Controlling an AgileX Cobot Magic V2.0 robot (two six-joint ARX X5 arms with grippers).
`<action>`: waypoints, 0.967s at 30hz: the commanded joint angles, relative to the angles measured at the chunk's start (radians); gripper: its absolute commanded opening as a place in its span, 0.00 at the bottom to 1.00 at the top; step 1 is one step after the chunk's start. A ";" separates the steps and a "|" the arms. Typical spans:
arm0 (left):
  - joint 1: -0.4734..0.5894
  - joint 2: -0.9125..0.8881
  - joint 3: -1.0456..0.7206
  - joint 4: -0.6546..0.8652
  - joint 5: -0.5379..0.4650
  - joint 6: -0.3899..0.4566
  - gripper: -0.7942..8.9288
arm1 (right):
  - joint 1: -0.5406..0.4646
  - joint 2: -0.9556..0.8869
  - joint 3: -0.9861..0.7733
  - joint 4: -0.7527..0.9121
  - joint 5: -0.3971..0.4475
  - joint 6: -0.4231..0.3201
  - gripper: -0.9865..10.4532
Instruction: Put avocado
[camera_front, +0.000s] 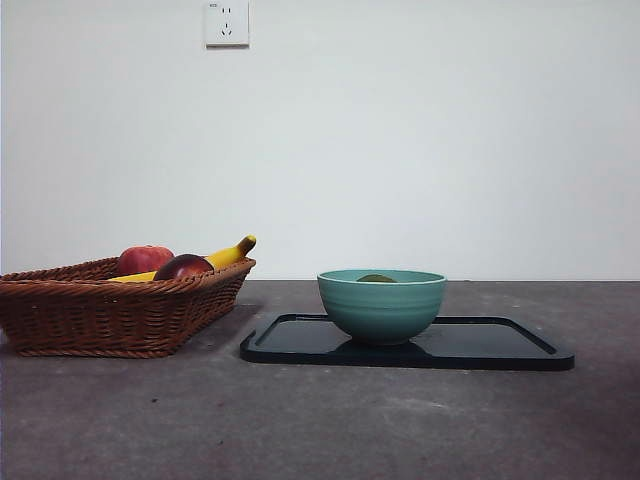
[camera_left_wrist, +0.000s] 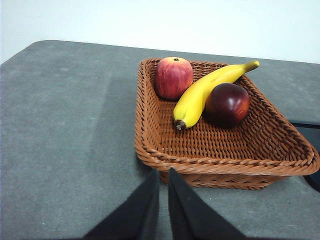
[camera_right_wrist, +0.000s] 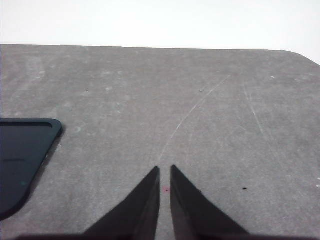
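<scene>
The avocado (camera_front: 377, 278) lay inside the bowl (camera_front: 381, 305), only its olive top showing above the rim, and the bowl stood on the tray (camera_front: 500, 352). The placing was judged as good as done. The left gripper (camera_left_wrist: 163, 172) was held back from the basket (camera_left_wrist: 150, 150), jaws nearly closed and grasping nothing; the right gripper (camera_right_wrist: 165, 170) hung likewise over bare table (camera_right_wrist: 200, 125), clenched on nothing, with a tray corner off to its side. To finish well, both arms would best be kept high and clear, so that neither bowl nor basket, with its apple (camera_left_wrist: 173, 77), banana (camera_left_wrist: 205, 92) and dark fruit (camera_left_wrist: 228, 103), was knocked.
</scene>
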 joint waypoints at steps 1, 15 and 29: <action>-0.001 -0.001 -0.021 -0.006 -0.003 0.005 0.11 | -0.003 0.000 -0.009 -0.006 -0.005 -0.014 0.11; -0.001 -0.001 -0.021 -0.007 -0.003 0.005 0.11 | -0.001 0.000 -0.008 0.021 -0.006 -0.015 0.11; -0.001 -0.001 -0.021 -0.006 -0.003 0.005 0.11 | -0.001 0.000 -0.008 0.021 -0.005 -0.015 0.11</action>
